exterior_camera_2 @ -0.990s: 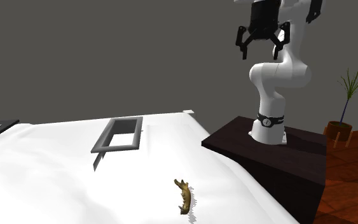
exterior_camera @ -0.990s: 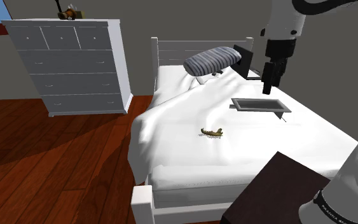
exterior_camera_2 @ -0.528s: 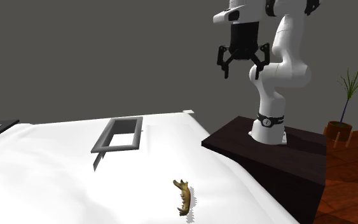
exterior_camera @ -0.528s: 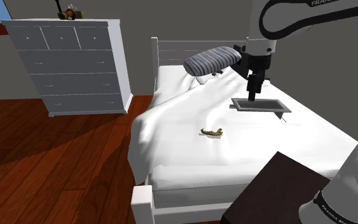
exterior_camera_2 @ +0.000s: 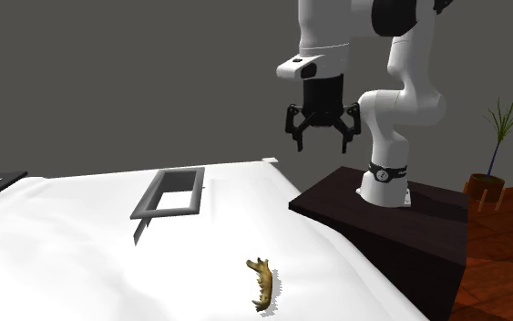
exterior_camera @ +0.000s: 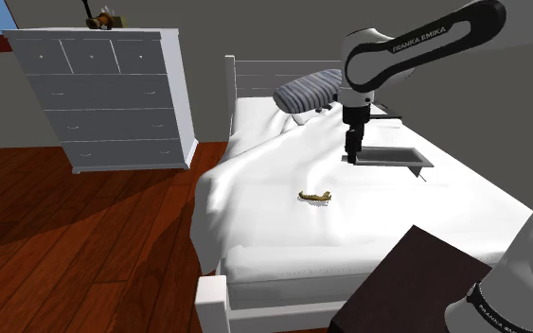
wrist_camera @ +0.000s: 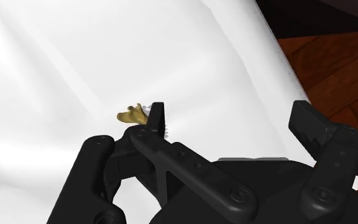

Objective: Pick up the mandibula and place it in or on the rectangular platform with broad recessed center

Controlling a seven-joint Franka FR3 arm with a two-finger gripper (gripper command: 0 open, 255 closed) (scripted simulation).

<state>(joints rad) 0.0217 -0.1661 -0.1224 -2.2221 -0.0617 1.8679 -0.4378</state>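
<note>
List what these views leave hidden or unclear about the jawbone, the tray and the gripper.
1. Wrist view: one black finger hides part of the jawbone.
2. Shoulder view: the gripper covers the tray's left end.
3. Shoulder view: the jawbone's teeth are too small to make out.

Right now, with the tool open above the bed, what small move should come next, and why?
Probably lower the open tool toward the mandibula. The tool hangs empty well above the bed, where the brownish mandibula lies untouched, apart from the grey platform. It must reach the mandibula before it can grasp.
</note>
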